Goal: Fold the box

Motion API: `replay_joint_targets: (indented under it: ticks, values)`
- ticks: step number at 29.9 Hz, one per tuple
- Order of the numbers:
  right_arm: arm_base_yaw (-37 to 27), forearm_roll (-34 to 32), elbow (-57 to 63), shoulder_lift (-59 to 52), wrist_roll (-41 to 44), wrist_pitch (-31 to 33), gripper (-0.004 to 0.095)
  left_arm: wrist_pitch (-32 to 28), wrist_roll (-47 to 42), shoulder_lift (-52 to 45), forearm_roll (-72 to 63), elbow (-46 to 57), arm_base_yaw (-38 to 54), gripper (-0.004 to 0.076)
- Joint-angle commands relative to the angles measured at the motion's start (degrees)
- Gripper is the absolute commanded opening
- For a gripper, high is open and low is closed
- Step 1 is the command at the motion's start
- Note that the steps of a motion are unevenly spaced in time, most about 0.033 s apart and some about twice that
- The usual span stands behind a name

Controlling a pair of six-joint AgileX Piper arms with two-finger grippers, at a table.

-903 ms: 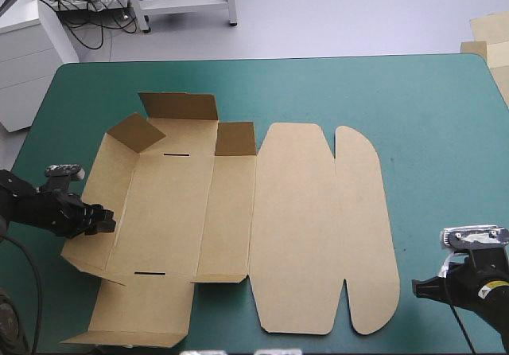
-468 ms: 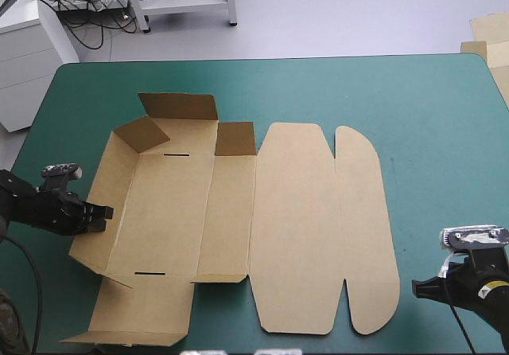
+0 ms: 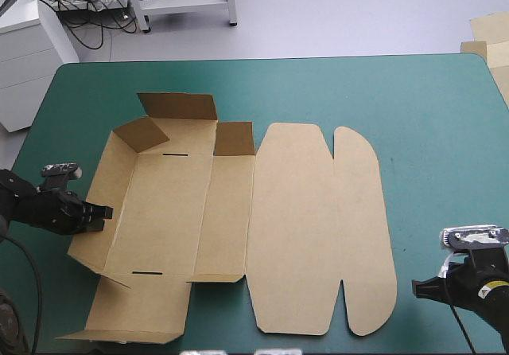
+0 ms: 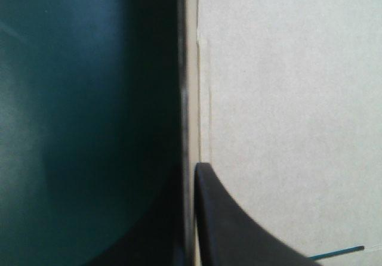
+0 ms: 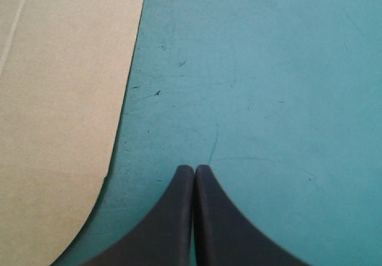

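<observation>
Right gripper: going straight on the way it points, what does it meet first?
Probably the bare teal-green cover ahead of the right gripper; the rounded flap of the box lies beside that line, not in it. Depth is unclear.

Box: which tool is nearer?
Left. The left tool is shut on the box, at its raised left wall; the right tool is shut over the teal-green cover, beside the rounded flap.

Matt brown board box (image 3: 302, 220); teal-green cover (image 3: 429, 132) smooth, faintly scratched.
</observation>
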Motion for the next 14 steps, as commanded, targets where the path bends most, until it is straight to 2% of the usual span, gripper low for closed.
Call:
replay_joint_targets:
  ticks: [1,6,14]
  values:
    - [-0.5,0.3,-1.4,0.5,-0.4,-2.7,-0.0020,-2.6,-0.5,-1.4,1.4,-3.6,-2.0,-0.0010]
    - [-0.5,0.3,-1.4,0.5,-0.6,-3.3,-0.0020,-4.3,-3.0,-1.4,9.9,-10.1,-10.8,-0.0010]
    - [-0.5,0.3,-1.4,0.5,-0.6,-3.4,-0.0020,-11.8,-11.8,-1.4,34.9,-21.0,-33.5,-0.0010]
